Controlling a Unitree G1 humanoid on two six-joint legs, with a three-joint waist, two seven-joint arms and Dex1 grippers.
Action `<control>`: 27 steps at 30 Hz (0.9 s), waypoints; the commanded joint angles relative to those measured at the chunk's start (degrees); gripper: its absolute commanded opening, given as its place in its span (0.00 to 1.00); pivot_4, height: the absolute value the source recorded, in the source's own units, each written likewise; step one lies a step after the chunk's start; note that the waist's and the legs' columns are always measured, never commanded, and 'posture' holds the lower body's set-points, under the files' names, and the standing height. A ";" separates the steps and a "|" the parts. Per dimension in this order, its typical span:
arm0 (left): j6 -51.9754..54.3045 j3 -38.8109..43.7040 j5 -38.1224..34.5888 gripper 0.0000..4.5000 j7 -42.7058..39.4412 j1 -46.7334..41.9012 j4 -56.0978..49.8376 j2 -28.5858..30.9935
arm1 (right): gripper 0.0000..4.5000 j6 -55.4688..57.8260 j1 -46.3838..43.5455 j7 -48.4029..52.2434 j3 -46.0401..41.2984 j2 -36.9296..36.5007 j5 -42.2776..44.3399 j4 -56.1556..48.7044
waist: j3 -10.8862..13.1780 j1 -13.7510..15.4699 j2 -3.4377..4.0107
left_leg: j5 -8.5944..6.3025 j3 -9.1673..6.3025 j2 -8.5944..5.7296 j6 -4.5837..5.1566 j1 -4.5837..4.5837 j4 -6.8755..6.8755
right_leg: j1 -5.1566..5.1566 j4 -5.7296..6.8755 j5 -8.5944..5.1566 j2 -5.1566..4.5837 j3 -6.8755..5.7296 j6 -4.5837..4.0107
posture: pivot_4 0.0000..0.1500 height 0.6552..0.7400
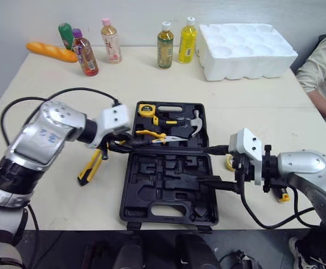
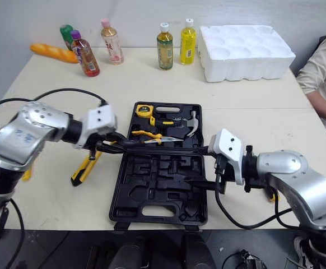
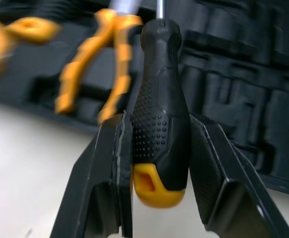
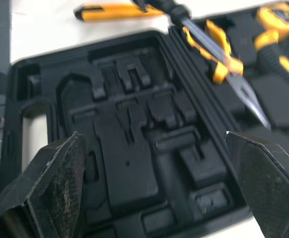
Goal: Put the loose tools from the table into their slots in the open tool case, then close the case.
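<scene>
The open tool case (image 1: pixel 146 199) lay on the desk (image 1: pixel 252 106) close to the robot, its two black halves flat and joined at a hinge running left to right. The near half showed bare moulded slots. The right jaws hung over the right-hand part of that near half, spread wide, with the fingers (image 4: pixel 55 183) well apart and the slots showing between them. Just beside the right arm, off the case's right edge, a pale ring-shaped thing (image 1: pixel 229 162) sat on the desk, partly hidden. Further right was a small yellow item (image 1: pixel 284 196), too hidden to name.

At the case's left edge, level with the hinge, the left jaws were clamped on the black and yellow handle of a screwdriver (image 3: pixel 159 134). Its shaft pointed across the case along the hinge line. A yellow utility knife (image 1: pixel 91 166) lay on the desk just left of the case, below the left arm.

The far half held yellow-handled pliers (image 1: pixel 157 136) nearest the hinge, a hammer (image 1: pixel 194 124) to the right, and a tape measure (image 1: pixel 146 109) in the far left corner.

Along the desk's far side stood five bottles (image 1: pixel 164 46), with a bread loaf (image 1: pixel 51 51) lying at the left end and a white foam tray (image 1: pixel 247 49) at the right. A person's sleeve (image 1: pixel 320 61) showed at the right edge.
</scene>
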 commanded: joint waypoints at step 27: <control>-5.65 -7.34 14.97 0.48 -8.03 -8.80 13.67 -13.21 | 1.00 3.56 10.21 -11.66 -4.13 0.74 0.31 -8.26 | 0.03 0.34 -0.06 | 0.06 -0.02 -0.01 0.12 0.03 0.51 | 0.06 0.28 0.04 0.02 0.10 0.07 | 1.00 1.00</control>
